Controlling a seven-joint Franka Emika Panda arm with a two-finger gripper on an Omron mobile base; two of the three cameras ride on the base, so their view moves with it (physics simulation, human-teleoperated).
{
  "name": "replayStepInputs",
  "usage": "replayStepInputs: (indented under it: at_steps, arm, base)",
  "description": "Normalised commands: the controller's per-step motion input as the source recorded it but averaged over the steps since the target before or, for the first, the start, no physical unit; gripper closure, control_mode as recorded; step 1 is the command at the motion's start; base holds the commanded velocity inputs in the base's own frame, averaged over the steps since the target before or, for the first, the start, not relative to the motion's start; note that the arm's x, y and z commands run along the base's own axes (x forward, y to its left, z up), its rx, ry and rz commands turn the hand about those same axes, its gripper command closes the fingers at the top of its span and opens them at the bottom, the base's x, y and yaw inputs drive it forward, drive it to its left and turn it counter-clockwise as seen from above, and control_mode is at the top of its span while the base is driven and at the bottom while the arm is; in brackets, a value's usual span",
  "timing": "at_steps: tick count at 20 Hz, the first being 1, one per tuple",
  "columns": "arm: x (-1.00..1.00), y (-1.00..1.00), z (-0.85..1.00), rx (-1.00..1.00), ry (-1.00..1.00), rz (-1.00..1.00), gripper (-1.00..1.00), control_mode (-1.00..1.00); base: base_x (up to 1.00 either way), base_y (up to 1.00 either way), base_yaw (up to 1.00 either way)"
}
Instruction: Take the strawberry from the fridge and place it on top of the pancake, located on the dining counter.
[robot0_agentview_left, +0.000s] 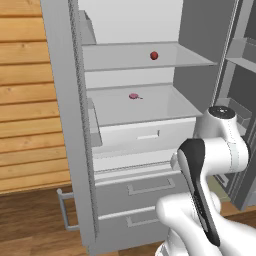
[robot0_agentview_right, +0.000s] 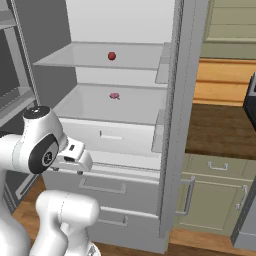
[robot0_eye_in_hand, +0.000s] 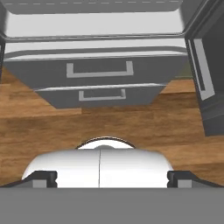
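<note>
- standing open ahead of the robot, the fridge (robot0_agentview_left: 135, 125) shows its pale shelves, a white inner drawer under them and two wide drawers (robot0_eye_in_hand: 98, 72) at the bottom; its doors are swung out to either side.
- the arm is folded low in front of the fridge, wrist about level with the inner drawer, well below and short of both shelves.
- the gripper (robot0_eye_in_hand: 105, 178) points down at the wooden floor and the bottom drawers; its fingertips (robot0_eye_in_hand: 43, 178) stand wide apart with nothing between them.
- the upper shelf (robot0_agentview_right: 75, 62) carries a small round red fruit, which i take to be the strawberry (robot0_agentview_left: 154, 55), set about midway between the shelf's front and back edges and right of its middle in the left base view.
- the lower shelf (robot0_agentview_left: 165, 107) carries a flatter pink item (robot0_agentview_left: 134, 96) near its middle; it is too small to identify and looks like a distractor.
- step in hand, as i judge it: the reach for the strawberry, barely begun.
- to do it well: raise the wrist and turn the hand from downward to forward, enter above the upper shelf without clipping the upper shelf's front edge, and come over the fruit with the jaws kept wide before closing gently, since a small round fruit may roll toward the back wall.
</note>
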Motion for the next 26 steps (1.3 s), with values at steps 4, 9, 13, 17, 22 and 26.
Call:
replayStepInputs:
  at_steps: [4, 9, 13, 17, 22, 26]
  arm:
    - [0.0, 0.0, 0.0, 0.0, 0.0, 0.0, -1.0, 1.0]
    - [0.0, 0.0, 0.0, 0.0, 0.0, 0.0, -1.0, 1.0]
    - [0.0, 0.0, 0.0, 0.0, 0.0, 0.0, -1.0, 1.0]
    - [0.0, 0.0, 0.0, 0.0, 0.0, 0.0, -1.0, 1.0]
    - [0.0, 0.0, 0.0, 0.0, 0.0, 0.0, -1.0, 1.0]
    - [0.0, 0.0, 0.0, 0.0, 0.0, 0.0, -1.0, 1.0]
  base:
    - [0.0, 0.0, 0.0]
    - [0.66, 0.0, -0.06]
    - [0.77, 0.0, -0.11]
    - [0.63, 0.0, -0.1]
    - [0.44, 0.0, -0.05]
    - [0.44, 0.01, -0.03]
